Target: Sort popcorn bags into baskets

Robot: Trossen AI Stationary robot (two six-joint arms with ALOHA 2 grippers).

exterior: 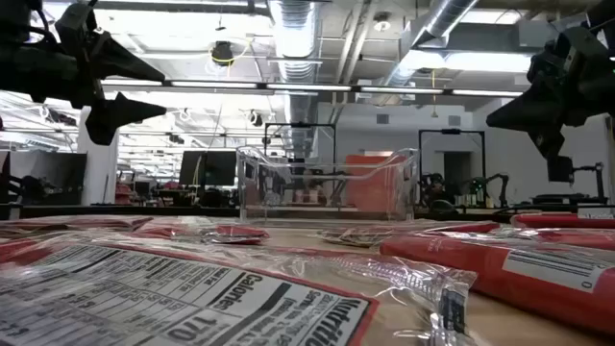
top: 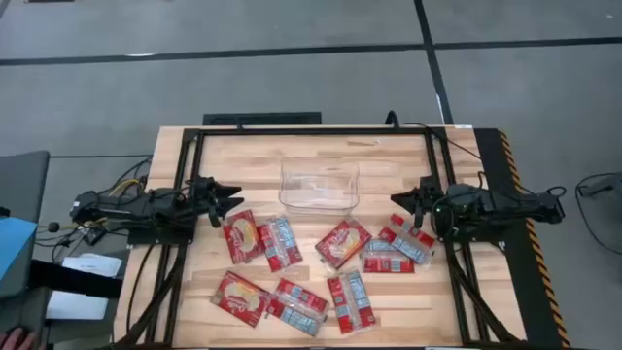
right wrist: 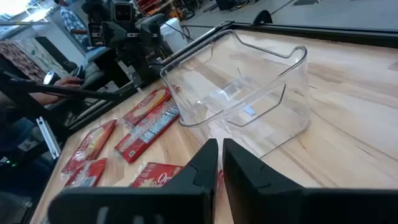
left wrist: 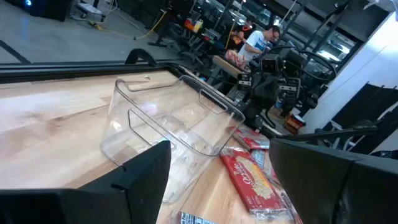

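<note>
The clear plastic bin [top: 319,187] stands on its base at the table's far middle, with nothing inside it; it also shows in the low view [exterior: 327,183]. Several red popcorn bags lie flat on the wood nearer than the bin, among them one [top: 241,236] close to the left arm, one [top: 342,242] in the middle and one [top: 406,238] under the right arm. My left gripper [top: 233,202] hovers open above the table, left of the bin [left wrist: 180,118]. My right gripper [top: 394,200] hovers shut, right of the bin [right wrist: 249,93]. Neither touches anything.
A black metal frame [top: 311,131] runs round the tabletop, with rails down both sides. Bare wood [top: 243,165] lies between the bin and each gripper. More bags [top: 298,304] lie along the near edge. A person [left wrist: 258,40] shows in the room beyond the table.
</note>
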